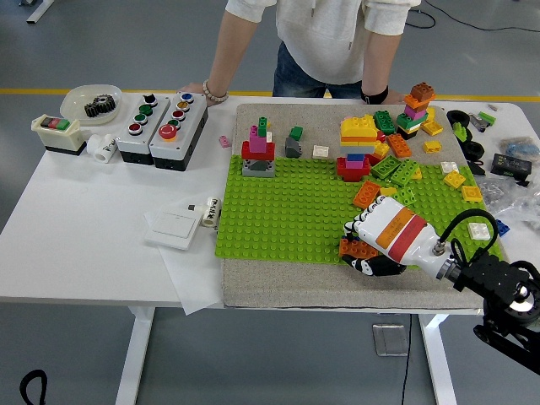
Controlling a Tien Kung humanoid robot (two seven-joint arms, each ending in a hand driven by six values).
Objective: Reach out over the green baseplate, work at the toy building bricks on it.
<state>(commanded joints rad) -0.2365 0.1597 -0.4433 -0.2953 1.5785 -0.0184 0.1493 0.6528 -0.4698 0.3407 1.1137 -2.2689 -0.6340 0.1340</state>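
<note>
At the near right of the green baseplate [287,211], the right hand [377,245] lies palm-down, fingers curled around an orange brick [357,249] directly beneath it, pointing left. The loose bricks [396,169] lie farther off, beyond the hand.

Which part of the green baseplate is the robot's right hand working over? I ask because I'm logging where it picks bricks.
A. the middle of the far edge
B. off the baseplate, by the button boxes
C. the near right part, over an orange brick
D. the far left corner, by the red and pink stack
C: the right hand sits at the green baseplate's near right part, fingers curled around an orange brick.
</note>
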